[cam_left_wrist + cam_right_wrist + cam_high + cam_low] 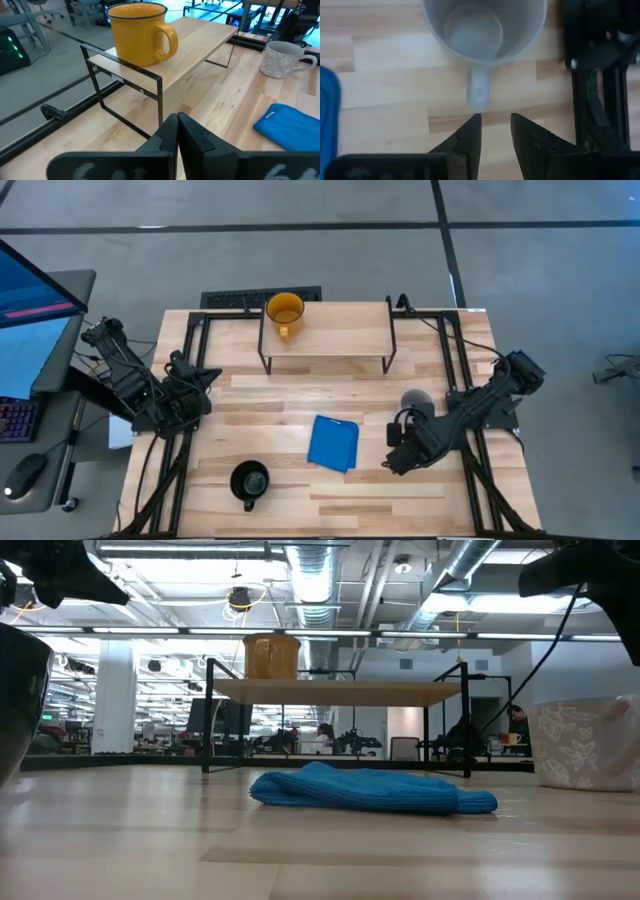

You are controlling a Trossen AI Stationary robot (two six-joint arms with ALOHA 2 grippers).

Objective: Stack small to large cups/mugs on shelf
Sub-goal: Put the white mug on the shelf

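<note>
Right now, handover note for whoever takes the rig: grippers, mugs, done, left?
Left gripper: shut, empty, parked at the table's left side, facing the shelf.
Right gripper: open, empty, hovering over the table with its fingers lined up just short of the grey mug and its handle; not touching.
Yellow mug: upright on the left end of the shelf. Done.
Grey mug: on the table, right side, next to the right arm.
Black mug: on the table, front left, untouched.
Blue cloth: mid-table, not part of the job.
Left: grey and black mugs onto the shelf.
</note>
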